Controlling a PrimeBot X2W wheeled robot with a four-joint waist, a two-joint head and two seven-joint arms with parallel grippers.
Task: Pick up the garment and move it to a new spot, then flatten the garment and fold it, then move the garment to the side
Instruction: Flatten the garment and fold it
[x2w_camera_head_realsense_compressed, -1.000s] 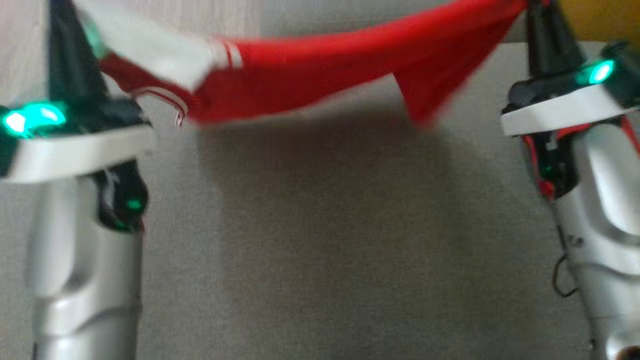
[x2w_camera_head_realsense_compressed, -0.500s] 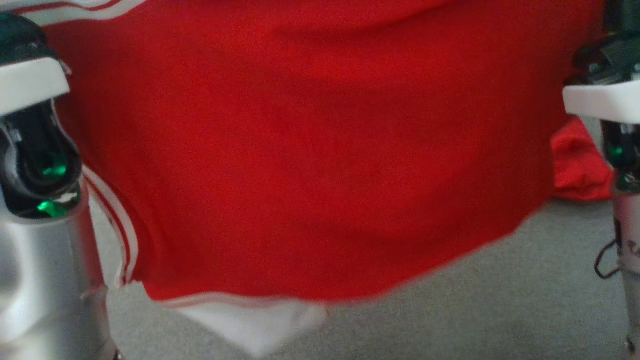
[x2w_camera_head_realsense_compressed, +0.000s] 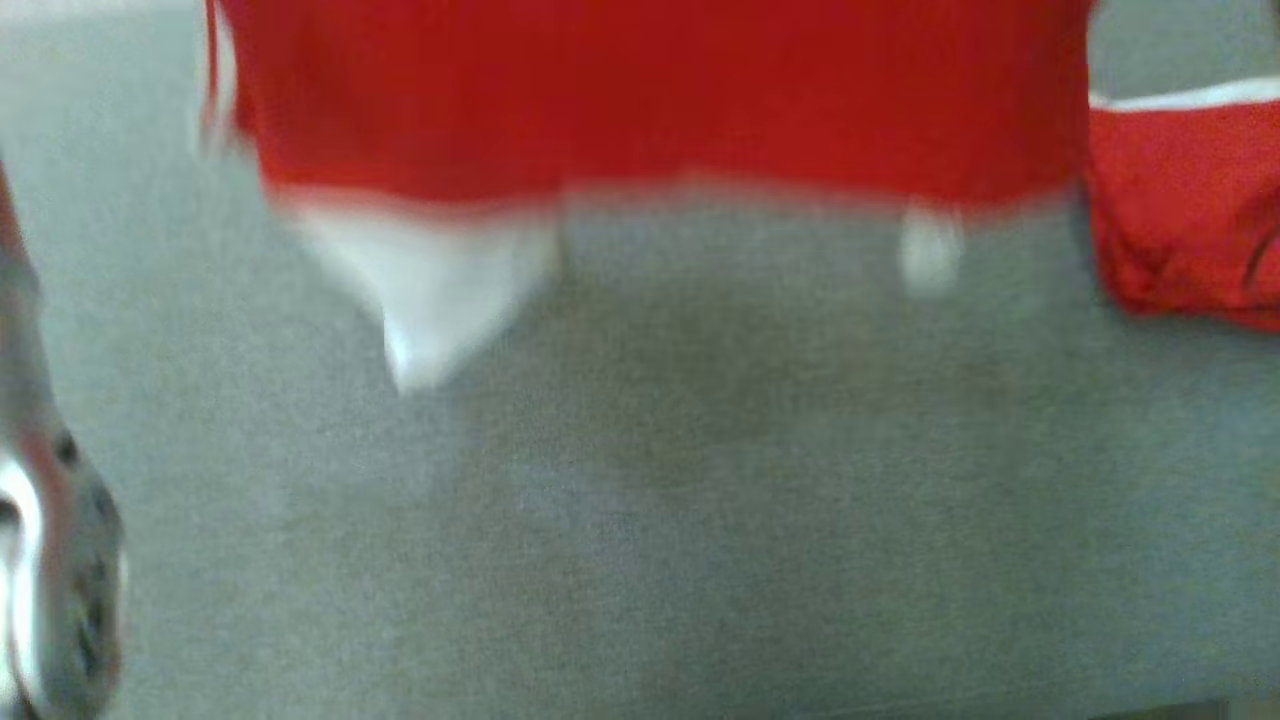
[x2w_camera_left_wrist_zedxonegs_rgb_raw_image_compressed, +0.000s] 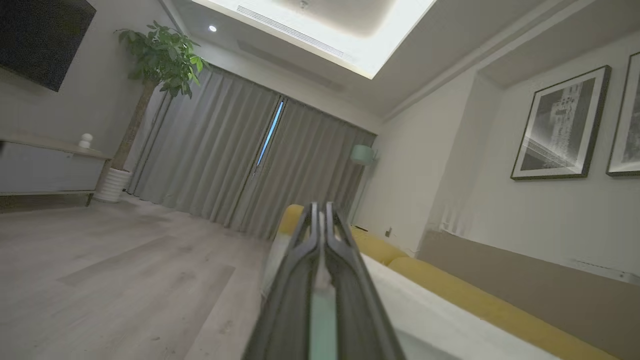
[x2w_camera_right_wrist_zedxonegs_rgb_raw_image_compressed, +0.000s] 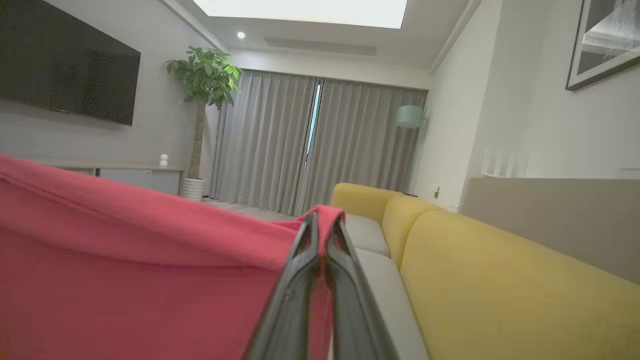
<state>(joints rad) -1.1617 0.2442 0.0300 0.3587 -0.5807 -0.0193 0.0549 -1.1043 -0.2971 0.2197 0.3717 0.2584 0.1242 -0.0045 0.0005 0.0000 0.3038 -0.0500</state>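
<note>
The garment (x2w_camera_head_realsense_compressed: 650, 100) is red with white trim and hangs stretched across the top of the blurred head view, a white flap (x2w_camera_head_realsense_compressed: 430, 280) dangling from its lower edge. In the right wrist view my right gripper (x2w_camera_right_wrist_zedxonegs_rgb_raw_image_compressed: 320, 220) is shut on a red corner of the garment (x2w_camera_right_wrist_zedxonegs_rgb_raw_image_compressed: 125, 270), which spreads away to the left. The left gripper (x2w_camera_left_wrist_zedxonegs_rgb_raw_image_compressed: 320, 207) is shut too, with pale cloth (x2w_camera_left_wrist_zedxonegs_rgb_raw_image_compressed: 425, 310) pinched between its fingers and trailing beside them. A blurred pale forearm (x2w_camera_head_realsense_compressed: 50, 560) shows at the lower left of the head view.
Below the hanging cloth lies a grey surface (x2w_camera_head_realsense_compressed: 700, 500), with a second red piece of clothing (x2w_camera_head_realsense_compressed: 1190, 220) on it at the right. A yellow sofa (x2w_camera_right_wrist_zedxonegs_rgb_raw_image_compressed: 500, 280) with grey seat cushions (x2w_camera_right_wrist_zedxonegs_rgb_raw_image_compressed: 365, 235) runs ahead of the right wrist. Wooden floor (x2w_camera_left_wrist_zedxonegs_rgb_raw_image_compressed: 100, 280) lies to the left.
The whole head picture has shifted, so the camera has moved. The garment's lower edge now sits much higher in it, and both wrists have left the picture. Both grips still hold.
</note>
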